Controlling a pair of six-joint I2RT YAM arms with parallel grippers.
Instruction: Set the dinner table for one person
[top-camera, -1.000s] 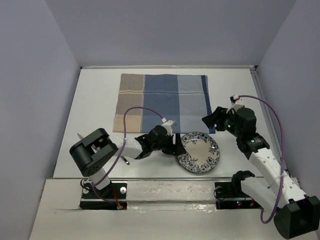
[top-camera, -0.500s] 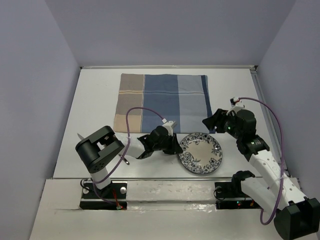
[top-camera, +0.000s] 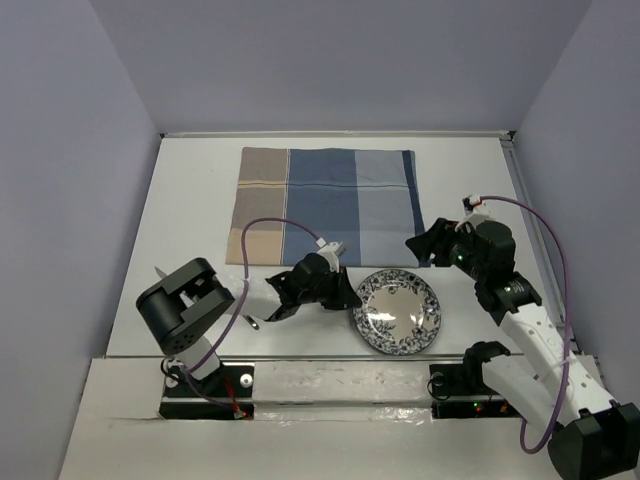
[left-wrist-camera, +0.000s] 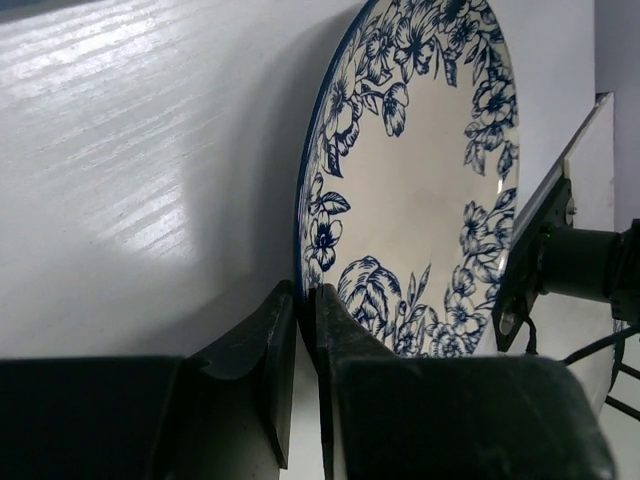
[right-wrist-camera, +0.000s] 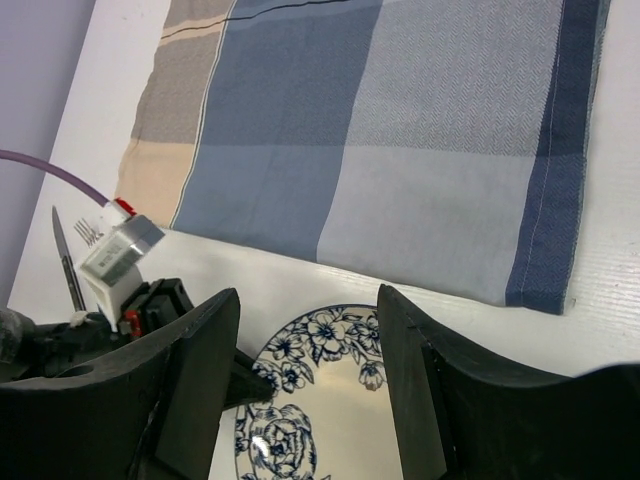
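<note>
Black left fingers (left-wrist-camera: 262, 360) tight on blue-floral plate (left-wrist-camera: 430, 190) rim, arm (top-camera: 300, 283) low, outstretched.

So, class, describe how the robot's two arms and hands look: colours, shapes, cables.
The left arm and right arm have white links and bulky black joints. A purple cable loops along each. The left hand and right hand are black, with two broad fingers.

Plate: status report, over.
Left fingers shut on the floral plate rim. Right fingers open, holding nothing. Plate sits off the striped placemat, by its near edge. Nothing on the placemat.
</note>
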